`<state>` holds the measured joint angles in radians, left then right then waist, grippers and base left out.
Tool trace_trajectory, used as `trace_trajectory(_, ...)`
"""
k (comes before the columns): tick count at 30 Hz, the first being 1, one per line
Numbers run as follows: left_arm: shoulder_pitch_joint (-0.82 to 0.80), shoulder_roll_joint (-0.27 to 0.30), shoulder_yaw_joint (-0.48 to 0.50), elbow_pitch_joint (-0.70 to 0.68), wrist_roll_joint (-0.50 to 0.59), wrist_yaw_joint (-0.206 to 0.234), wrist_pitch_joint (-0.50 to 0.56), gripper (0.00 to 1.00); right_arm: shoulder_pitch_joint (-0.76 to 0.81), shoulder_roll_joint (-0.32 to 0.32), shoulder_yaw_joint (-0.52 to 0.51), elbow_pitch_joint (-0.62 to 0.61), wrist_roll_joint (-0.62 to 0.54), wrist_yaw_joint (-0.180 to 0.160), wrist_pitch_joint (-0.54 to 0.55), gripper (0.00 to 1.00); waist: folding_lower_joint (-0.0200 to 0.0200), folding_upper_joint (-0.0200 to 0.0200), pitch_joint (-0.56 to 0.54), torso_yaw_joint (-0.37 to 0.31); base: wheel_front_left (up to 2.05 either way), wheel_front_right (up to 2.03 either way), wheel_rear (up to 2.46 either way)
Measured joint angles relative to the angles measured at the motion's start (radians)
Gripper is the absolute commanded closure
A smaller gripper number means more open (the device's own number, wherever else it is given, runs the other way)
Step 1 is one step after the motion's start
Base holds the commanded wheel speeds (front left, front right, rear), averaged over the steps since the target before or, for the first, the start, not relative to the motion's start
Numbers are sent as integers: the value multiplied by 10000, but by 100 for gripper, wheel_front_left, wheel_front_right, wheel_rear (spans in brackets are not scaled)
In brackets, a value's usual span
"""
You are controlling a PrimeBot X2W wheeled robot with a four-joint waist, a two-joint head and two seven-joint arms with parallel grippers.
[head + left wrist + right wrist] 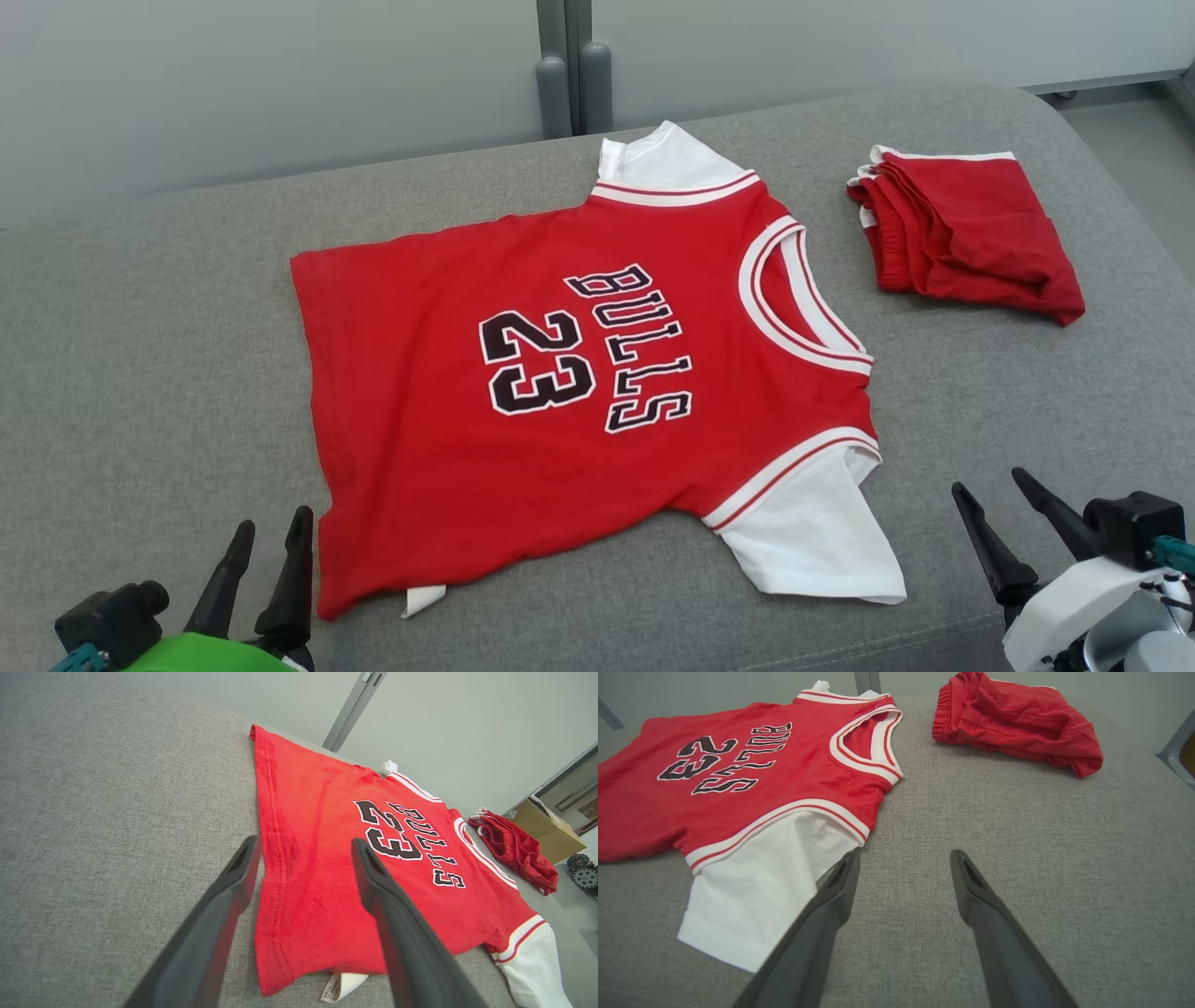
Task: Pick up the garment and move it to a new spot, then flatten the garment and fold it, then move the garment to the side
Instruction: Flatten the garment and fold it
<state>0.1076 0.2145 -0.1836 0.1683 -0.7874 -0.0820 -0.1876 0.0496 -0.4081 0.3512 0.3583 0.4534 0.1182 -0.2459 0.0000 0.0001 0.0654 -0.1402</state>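
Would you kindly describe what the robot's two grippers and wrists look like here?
Each has two long, dark fingers tapering to pointed tips. The left gripper is backed by a bright green shell, the right gripper by a rounded white shell. Each wrist also carries a black boxy module with a small teal part.

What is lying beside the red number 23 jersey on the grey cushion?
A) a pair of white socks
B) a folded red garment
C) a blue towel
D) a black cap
B: a folded red garment lies on the grey cushion to the right of the jersey, apart from it.
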Motion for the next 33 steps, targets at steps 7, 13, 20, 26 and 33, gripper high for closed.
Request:
trace_trajectory(7,-83,-192,-192,-430,410,63,-174,0,-334,-12,-209,-936,-270,-247,-2,0,0,0,-266,-169,0,0,0)
trace_trajectory(13,-542,-573,-589,-734,844,207,-307,0,-908,42,-347,-1517,-322,-349,-13,0,0,0,-466,-215,0,0,0)
trace_trajectory(20,-667,-826,-755,-773,1237,506,-422,0,-1363,481,-558,-1898,-318,-596,-33,0,0,0,-611,-78,0,0,0)
trace_trajectory(26,-671,-1076,-748,-811,1478,784,-441,0,-1750,1053,-757,-2169,-270,-869,-61,0,0,0,-632,123,0,0,0)
trace_trajectory(33,-689,-1264,-740,-863,1685,1009,-527,0,-1829,1693,-562,-2146,-330,-1141,-75,0,0,0,-538,362,0,0,0)
